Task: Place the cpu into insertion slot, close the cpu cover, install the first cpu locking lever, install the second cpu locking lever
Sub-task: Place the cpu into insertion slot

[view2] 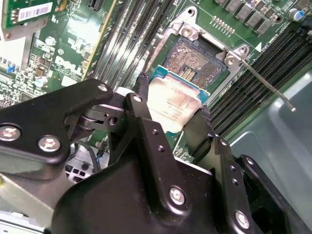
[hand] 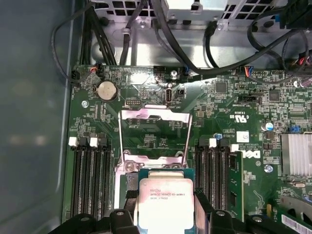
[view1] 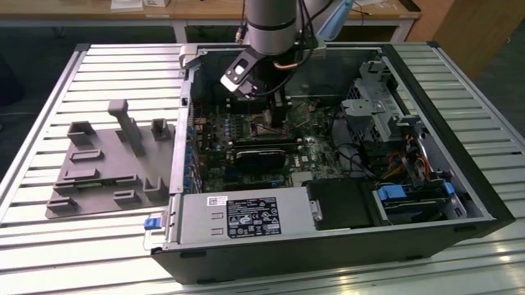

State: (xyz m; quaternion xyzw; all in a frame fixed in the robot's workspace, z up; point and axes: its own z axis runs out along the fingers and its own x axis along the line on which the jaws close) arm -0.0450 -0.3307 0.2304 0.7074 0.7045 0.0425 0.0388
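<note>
- My pincer (view2: 173,100) is pinching the processor chip (view2: 171,108): one black finger (view2: 202,124) presses against each of two opposite edges, and the silvery top faces the camera in both wrist views.
- The chip hangs over the near edge of the socket (view2: 197,58). It is not seated, as most of the socket's dark contact field lies uncovered beyond it. I cannot tell whether the chip's lower edge touches the socket rim.
- In the first wrist view the cover frame (hand: 155,115) stands swung open on the far side of the socket, and green board shows through its window.
- A thin metal lever (view2: 263,80) runs out from the socket's corner and lies unlatched across the memory slots (view2: 273,58) beside it.
- More memory slots (hand: 90,175) flank the socket on either side in the first wrist view. A round coin battery (hand: 106,90) sits beyond the cover, and a ribbed silver heat sink (hand: 296,153) is well off to one side.
- Black cables (hand: 195,58) loop over the metal wall past the board's edge.
- In the exterior view the arm (view1: 271,24) reaches down into the open computer case (view1: 328,258), towards its far end.
- The case lies on a slatted metal surface (view1: 82,258), with a grey moulded tray (view1: 98,178) beside it on the exterior view's left.
</note>
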